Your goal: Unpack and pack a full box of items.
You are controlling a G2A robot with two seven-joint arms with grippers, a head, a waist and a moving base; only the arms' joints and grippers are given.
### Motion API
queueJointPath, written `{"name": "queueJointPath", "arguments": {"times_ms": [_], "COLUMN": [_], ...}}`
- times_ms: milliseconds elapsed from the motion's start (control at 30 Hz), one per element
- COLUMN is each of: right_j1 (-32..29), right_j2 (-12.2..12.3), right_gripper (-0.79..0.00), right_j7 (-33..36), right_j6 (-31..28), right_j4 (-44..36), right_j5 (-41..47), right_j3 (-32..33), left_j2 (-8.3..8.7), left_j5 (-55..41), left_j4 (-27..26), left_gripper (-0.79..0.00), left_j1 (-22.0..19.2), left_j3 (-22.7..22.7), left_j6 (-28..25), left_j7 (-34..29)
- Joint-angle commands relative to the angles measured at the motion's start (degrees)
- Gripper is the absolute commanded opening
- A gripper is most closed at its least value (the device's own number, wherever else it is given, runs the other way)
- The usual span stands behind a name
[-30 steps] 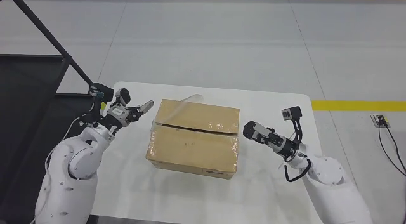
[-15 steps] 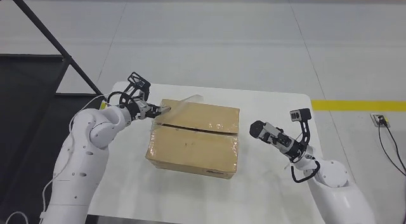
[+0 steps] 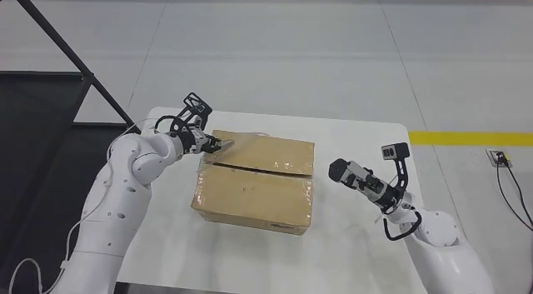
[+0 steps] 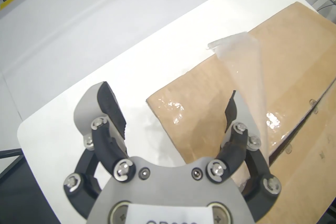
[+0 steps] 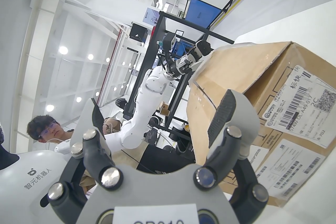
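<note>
Step in hand: opening, i.e. getting the tape off before any unpacking. The box [image 3: 254,181] sits mid-table [image 3: 350,236], flaps down, nothing taken out yet. A clear strip of tape [image 4: 244,70] is partly peeled; its loose end stands up over the far flap while the lower end is stuck near the seam [image 3: 254,167]. The left gripper [image 4: 169,96] hangs over the box's far left corner, jaws wide apart and holding nothing. The strip runs just beside one pad [image 4: 231,109]; I cannot tell whether it clings there. The right gripper [image 5: 160,101] is off the box's right end, near but not touching, jaws also apart and empty.

Judgement: the next move calls for closing the left jaws on the loose strip and pulling along the seam, with the right gripper likely bracing the box so it does not slide. The film is thin and limp, so it may slip or re-stick.

Around: labels [image 5: 296,107] on the box's right end, and a dark rack [image 3: 50,36] left of the table, close to the left arm's elbow room.
</note>
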Motion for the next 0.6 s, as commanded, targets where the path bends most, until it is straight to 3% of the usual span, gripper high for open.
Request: {"name": "queueJointPath", "arguments": {"times_ms": [0,567], "right_j1": [0.01,-0.01], "right_j2": [0.02,0.21], "right_gripper": [0.000,0.000], "right_j7": [0.01,-0.14], "right_j6": [-0.03,0.53], "right_j4": [0.07,-0.04], "right_j5": [0.03,-0.14], "right_j3": [-0.05,-0.51], "left_j2": [-0.06,0.47], "left_j5": [-1.17,-6.86], "left_j4": [0.34,-1.54], "left_gripper": [0.000,0.000], "left_j1": [-0.20,-0.01], "left_j3": [0.44,2.35], "left_j6": [-0.76,-5.57], "left_j7": [0.25,-0.95]}}
